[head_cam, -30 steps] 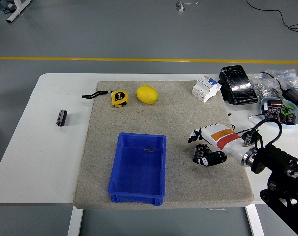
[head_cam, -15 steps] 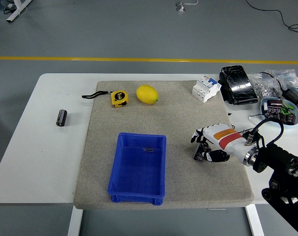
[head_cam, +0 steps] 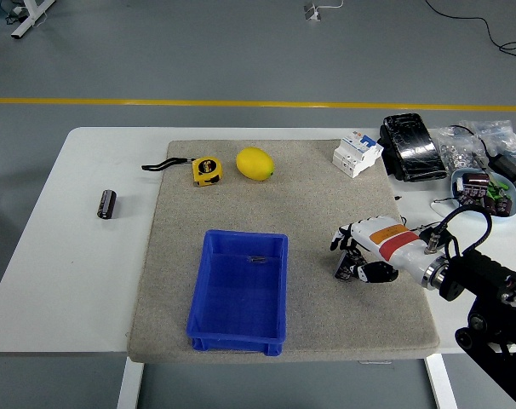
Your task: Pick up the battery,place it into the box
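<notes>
Battery (head_cam: 107,204): a small dark block with pale print at the fingers of the right robot hand, over the grey mat (head_cam: 309,196) to the right of the box. A blue box (head_cam: 238,291) sits on the mat in the lower middle of the frame, open side up, with only a small dark mark showing on its floor near the far wall. Toward the upper middle of the mat lie a yellow tape measure (head_cam: 208,170) with a black strap and, just beside it to the right, a lemon (head_cam: 255,164). A white circuit breaker (head_cam: 357,153) stands at the mat's upper right corner, and to its right are a black pouch (head_cam: 412,147) and a clutter of small parts in bags and a dish. The right robot hand (head_cam: 361,253) hovers over the mat at the right of the frame, right of the box, its fingers curled downward and closed around the battery. The battery is between its fingers and thumb.
</notes>
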Motion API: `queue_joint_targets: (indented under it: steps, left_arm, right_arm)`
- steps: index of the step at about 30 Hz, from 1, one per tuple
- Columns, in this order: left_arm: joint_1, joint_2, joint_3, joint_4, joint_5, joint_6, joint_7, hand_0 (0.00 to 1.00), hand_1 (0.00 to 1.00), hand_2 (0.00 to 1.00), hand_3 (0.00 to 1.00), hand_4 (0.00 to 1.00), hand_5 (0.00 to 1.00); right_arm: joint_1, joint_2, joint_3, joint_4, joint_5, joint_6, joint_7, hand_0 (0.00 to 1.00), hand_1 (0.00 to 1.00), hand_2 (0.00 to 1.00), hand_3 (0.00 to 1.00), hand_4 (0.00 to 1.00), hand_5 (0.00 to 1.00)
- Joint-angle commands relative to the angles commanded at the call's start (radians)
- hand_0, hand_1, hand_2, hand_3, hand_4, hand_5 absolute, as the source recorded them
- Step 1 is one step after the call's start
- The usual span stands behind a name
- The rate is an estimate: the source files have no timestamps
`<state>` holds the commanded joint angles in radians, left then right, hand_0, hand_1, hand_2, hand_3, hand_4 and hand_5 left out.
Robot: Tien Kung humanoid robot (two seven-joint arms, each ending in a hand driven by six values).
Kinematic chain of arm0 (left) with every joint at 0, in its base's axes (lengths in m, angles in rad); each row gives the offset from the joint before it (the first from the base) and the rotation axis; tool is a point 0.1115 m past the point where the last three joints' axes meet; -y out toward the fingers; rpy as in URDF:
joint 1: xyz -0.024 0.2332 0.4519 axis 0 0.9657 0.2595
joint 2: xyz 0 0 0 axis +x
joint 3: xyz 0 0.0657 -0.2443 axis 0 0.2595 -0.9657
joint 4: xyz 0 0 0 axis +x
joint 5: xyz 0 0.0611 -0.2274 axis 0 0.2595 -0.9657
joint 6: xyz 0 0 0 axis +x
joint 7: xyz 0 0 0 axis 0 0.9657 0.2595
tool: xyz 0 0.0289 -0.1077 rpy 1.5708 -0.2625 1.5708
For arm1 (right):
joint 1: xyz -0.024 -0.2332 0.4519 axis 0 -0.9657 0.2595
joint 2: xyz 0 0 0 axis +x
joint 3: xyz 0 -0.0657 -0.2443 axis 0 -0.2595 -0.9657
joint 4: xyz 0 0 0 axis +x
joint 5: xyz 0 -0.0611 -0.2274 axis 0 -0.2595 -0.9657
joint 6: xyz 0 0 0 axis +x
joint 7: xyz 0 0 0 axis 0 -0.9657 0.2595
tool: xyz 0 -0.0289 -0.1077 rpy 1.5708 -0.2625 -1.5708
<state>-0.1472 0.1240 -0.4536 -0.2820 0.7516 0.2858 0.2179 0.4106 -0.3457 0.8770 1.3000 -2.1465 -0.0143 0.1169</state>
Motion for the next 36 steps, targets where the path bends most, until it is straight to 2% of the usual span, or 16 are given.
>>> queue_joint_targets:
  steps: [36]
  left_arm:
    - [0.009,0.005,-0.007,0.0,0.009,-0.003,0.005,0.681,0.634,0.669,0.647,0.664,0.692]
  right_arm:
    - [0.023,-0.01,-0.012,0.09,-0.006,0.026,-0.017,0.381,0.438,0.515,0.549,0.603,0.002]
